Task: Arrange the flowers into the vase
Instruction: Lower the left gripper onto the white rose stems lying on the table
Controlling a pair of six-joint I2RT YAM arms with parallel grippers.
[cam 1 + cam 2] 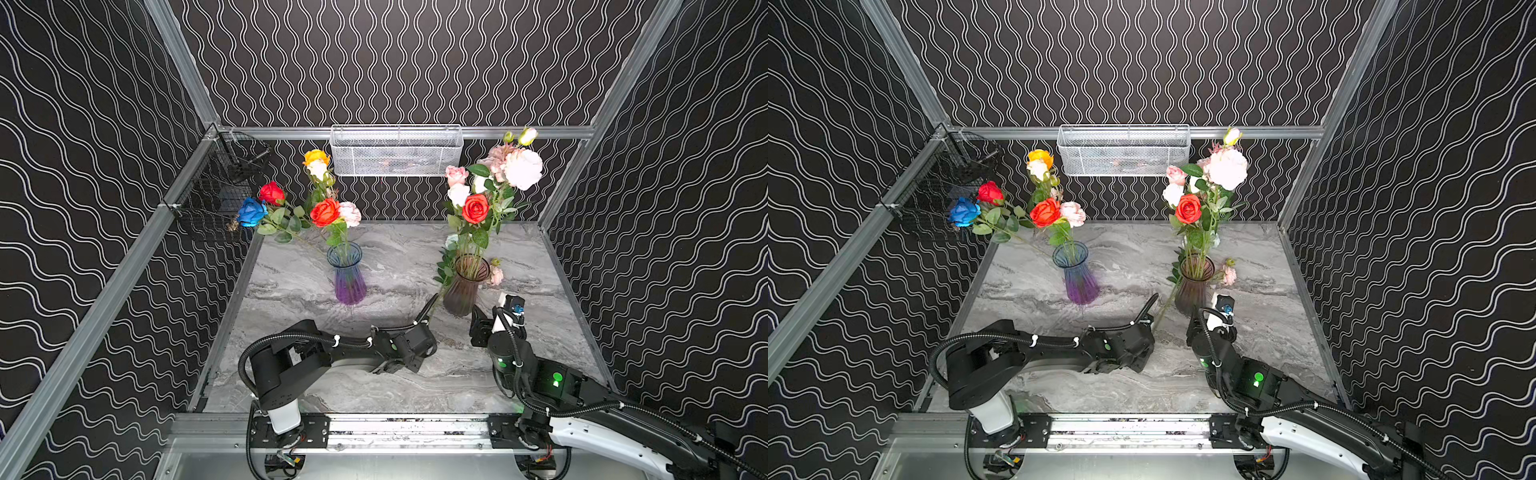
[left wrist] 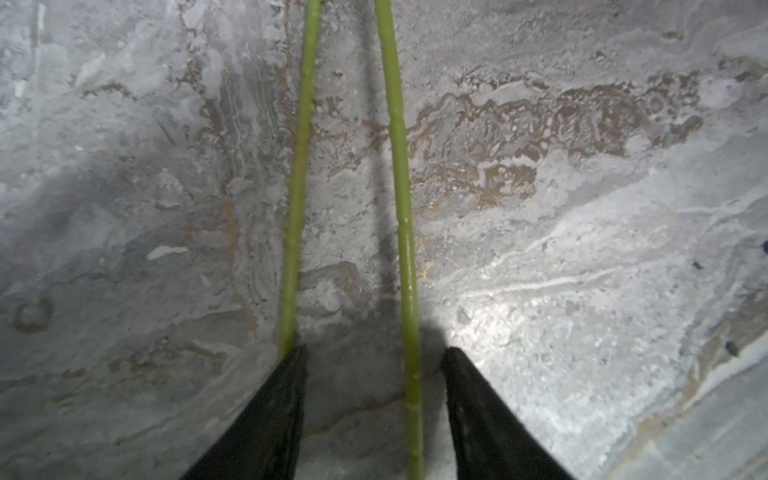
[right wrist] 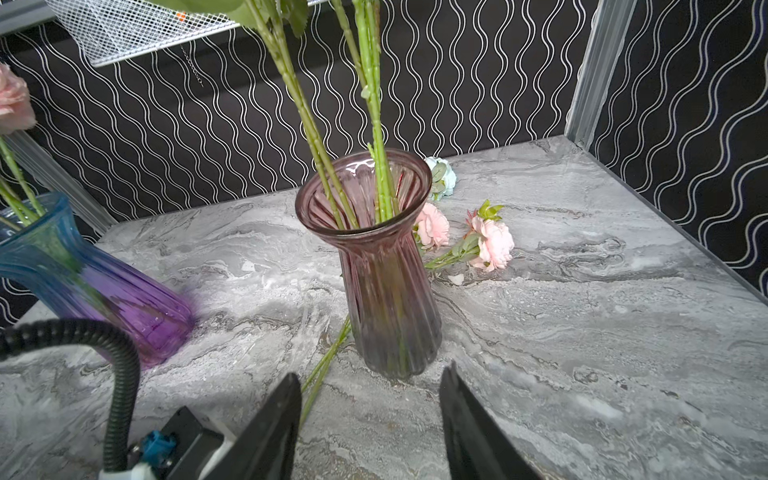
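Straddles a green stem (image 2: 405,232) with the left gripper (image 2: 374,348), jaws apart; hides a second stem (image 2: 297,199) behind one finger (image 2: 270,415). Holds the right gripper (image 3: 372,370) parted, empty, before the brown vase (image 3: 386,282). On the table (image 1: 395,257): blue vase (image 1: 349,278), flowers (image 1: 476,208) in both, pink blooms (image 3: 494,245) loose.
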